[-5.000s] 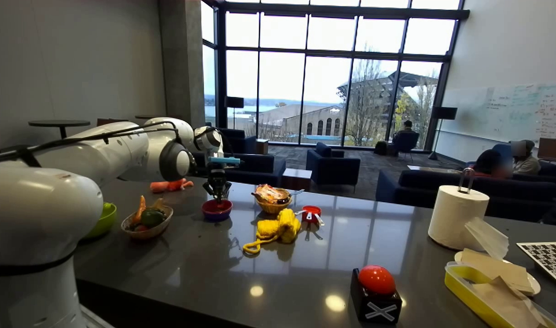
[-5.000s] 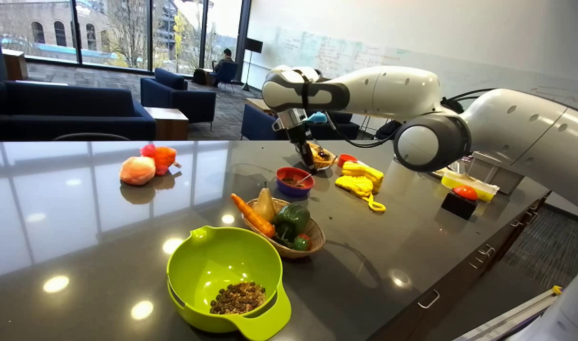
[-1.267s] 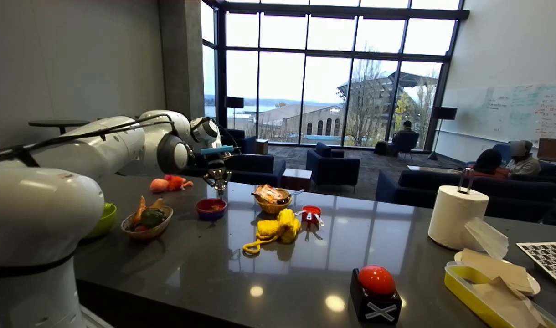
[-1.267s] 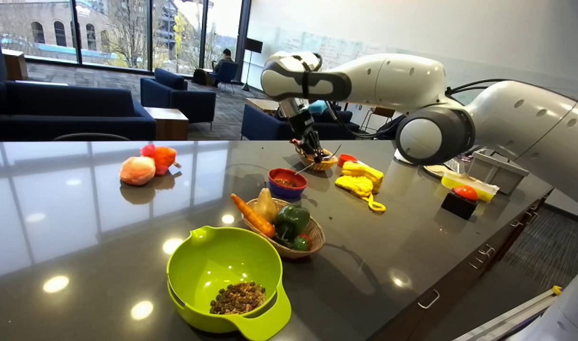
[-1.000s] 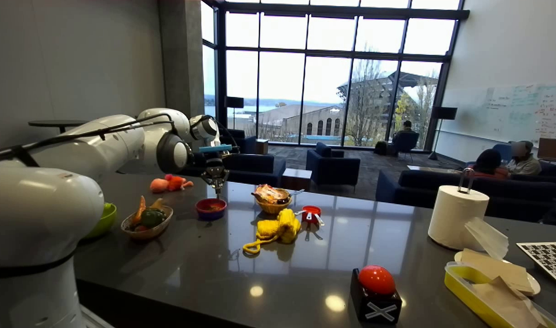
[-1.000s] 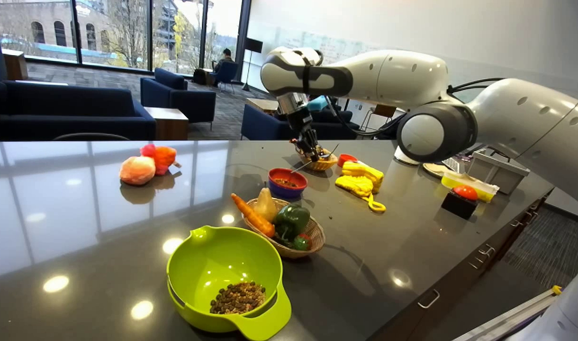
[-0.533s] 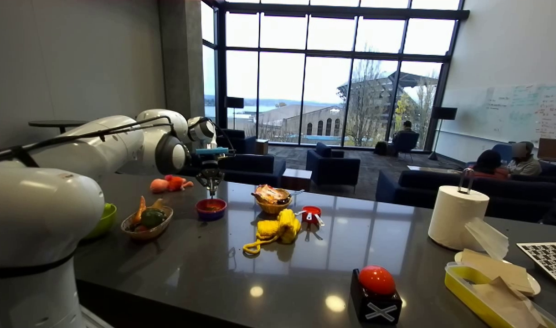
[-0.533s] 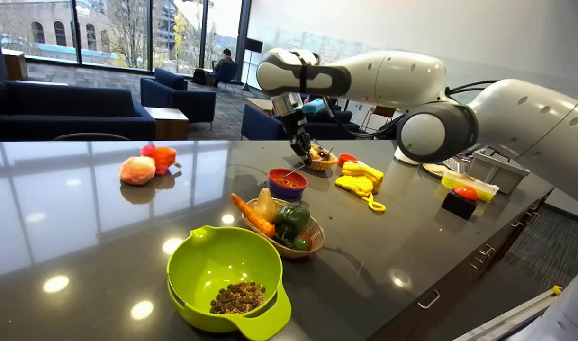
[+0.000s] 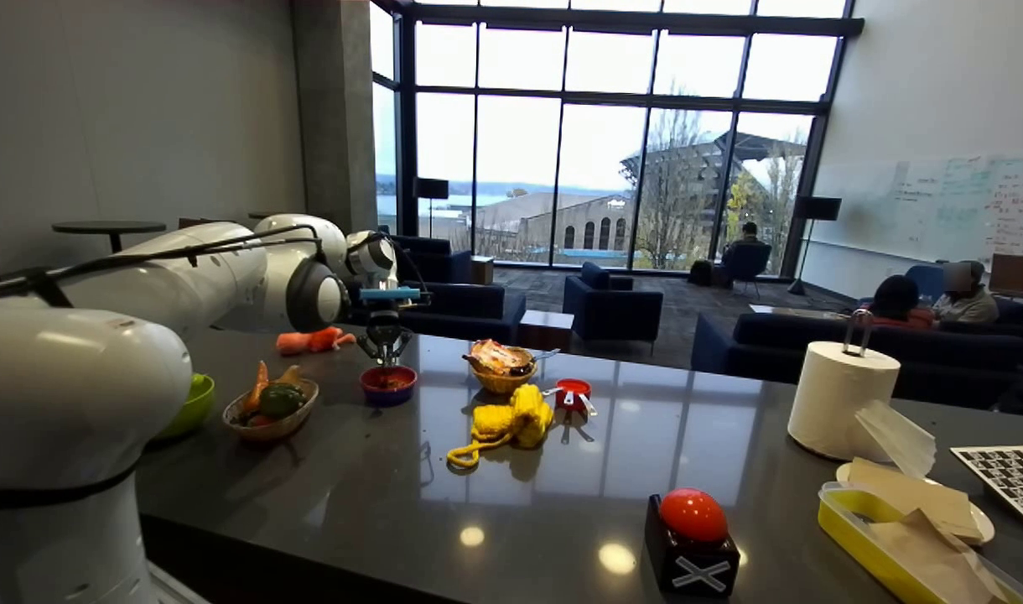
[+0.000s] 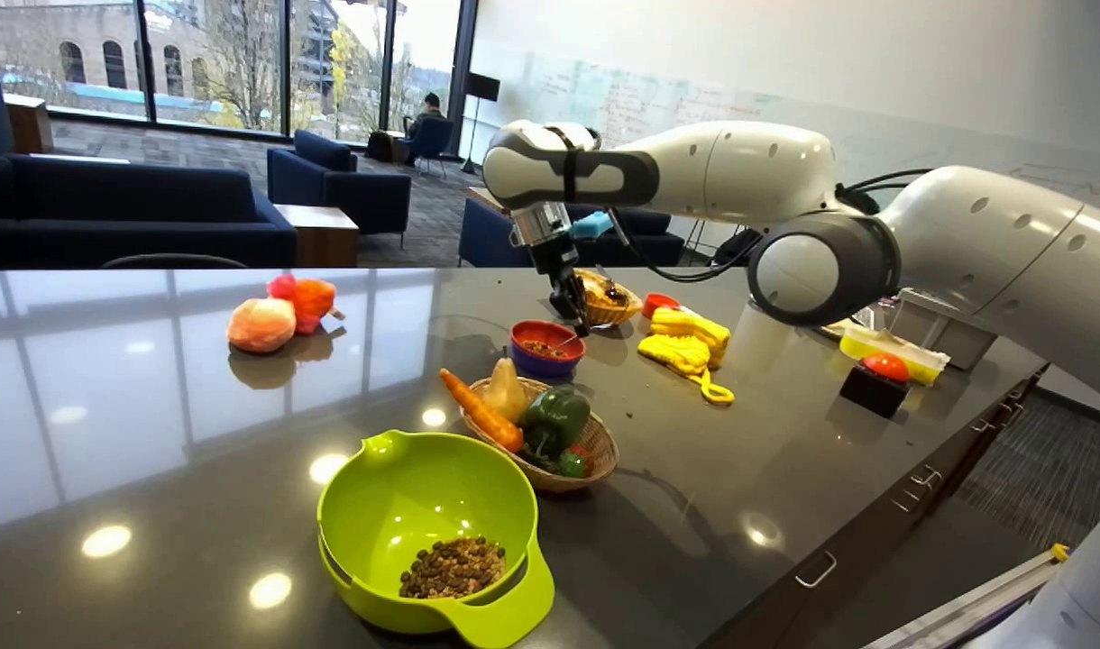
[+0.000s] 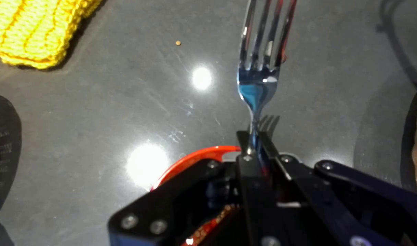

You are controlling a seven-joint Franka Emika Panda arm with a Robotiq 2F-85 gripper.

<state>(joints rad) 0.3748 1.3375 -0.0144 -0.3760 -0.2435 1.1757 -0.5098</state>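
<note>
The black two-finger gripper (image 11: 254, 141) is pinching a shiny silver metal fork (image 11: 258, 82), pressed in from both sides where the neck passes into the handle. The fork is held above the dark grey glossy counter (image 10: 757, 433), nearer to its lounge-side edge than to its drawer-side edge. In the wrist view the 4 tines point away from the red-and-purple round bowl (image 10: 547, 365); in an exterior view a thin end, prob. the handle, reaches down over this bowl. Whether it touches the loose brownish grains (image 10: 539, 347) inside, I cannot tell.

About handling: the fork is prob. light, stiff & not fragile, but polished metal is slippery. B/c the grip sits on a narrow part, the fork could rotate if smth. pushes on either end. IMO the best hold is on the flat of the handle or at the neck, w/ firm pressure, not on the tines.

The bowl seems light, prob. plastic, so a bump could slide it on the smooth counter & spill the grains.

Nearby, the yellow knitted piece w/ a loop (image 10: 683, 353) looks soft & easy to squeeze; the oval wicker basket w/ vegetables (image 10: 563, 480) stands apart from the bowl, prob. light also.
</note>
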